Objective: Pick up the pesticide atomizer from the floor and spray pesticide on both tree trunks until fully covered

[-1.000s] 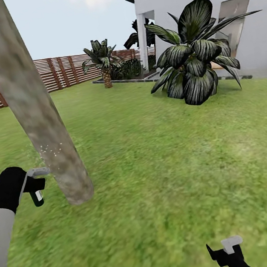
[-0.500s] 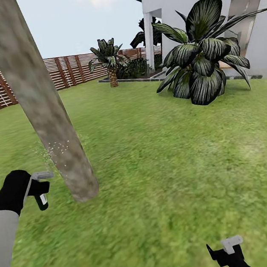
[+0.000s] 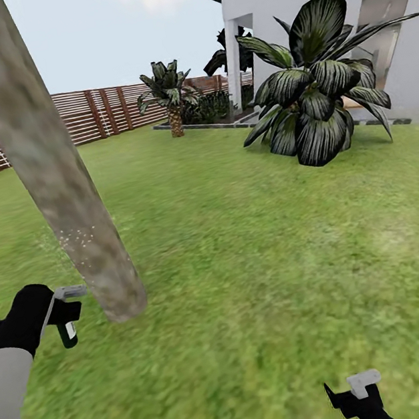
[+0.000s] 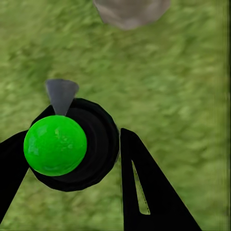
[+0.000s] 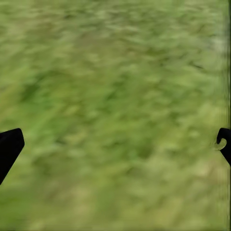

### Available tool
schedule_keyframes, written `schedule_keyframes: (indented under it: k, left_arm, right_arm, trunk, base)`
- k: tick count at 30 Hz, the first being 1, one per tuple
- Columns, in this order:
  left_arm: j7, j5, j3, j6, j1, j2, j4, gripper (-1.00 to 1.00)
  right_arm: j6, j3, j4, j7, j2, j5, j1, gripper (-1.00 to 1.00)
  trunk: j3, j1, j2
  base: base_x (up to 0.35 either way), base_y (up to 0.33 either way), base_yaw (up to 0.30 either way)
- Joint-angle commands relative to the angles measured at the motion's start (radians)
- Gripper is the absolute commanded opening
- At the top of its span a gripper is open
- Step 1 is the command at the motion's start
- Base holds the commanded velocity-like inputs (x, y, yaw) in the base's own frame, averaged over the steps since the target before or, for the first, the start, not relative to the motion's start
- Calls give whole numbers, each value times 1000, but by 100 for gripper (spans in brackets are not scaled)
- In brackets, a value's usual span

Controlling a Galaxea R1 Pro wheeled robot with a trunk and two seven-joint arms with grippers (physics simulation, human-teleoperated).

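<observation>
Left gripper (image 3: 58,313) clamped round pesticide atomizer (image 3: 66,328) beside tree trunk (image 3: 68,211); probably light, rigid, best held at neck; right gripper (image 3: 354,397) wide open, empty

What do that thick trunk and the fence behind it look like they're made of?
The tree trunk looks like smooth, matte bark, mottled grey-beige, with white specks low down. The fence looks like reddish-brown wood, built of horizontal slats; its finish is too far off to judge.

Left claw (image 3: 58,313) w/ atomizer (image 3: 66,319) dropped a bit lower beside tree trunk (image 3: 48,174); spray specks still on bark.
</observation>
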Motion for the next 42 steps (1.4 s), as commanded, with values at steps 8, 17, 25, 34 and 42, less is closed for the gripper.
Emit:
schedule_keyframes:
  k: [8, 17, 25, 34, 42]
  left_arm:
    - [0, 0, 1, 0, 0, 1, -2, -100]
    - [0, 0, 36, 1, -2, 1, -39, -100]
    - [0, -4, 32, 3, -2, 1, -40, -100]
    - [1, -9, 28, 2, 2, 2, -29, -100]
    - [2, -11, 30, 0, 20, 6, -20, -100]
  right_arm:
    - [0, -1, 0, 0, 0, 0, 0, 100]
    - [0, 0, 0, 0, 2, 0, 0, 100]
    - [0, 1, 0, 0, 3, 0, 0, 100]
    - [0, 1, 0, 0, 3, 0, 0, 100]
    - [0, 1, 0, 0, 3, 0, 0, 100]
  trunk:
    - [0, 0, 0]
    - [0, 0, 0]
    - [0, 0, 0]
    - [0, 0, 0]
    - [0, 0, 0]
  base:
    - [-59, -271, 0]
    - [150, -204, 0]
    - [0, -257, 104]
    - [117, -234, 185]
    - [239, -151, 44]
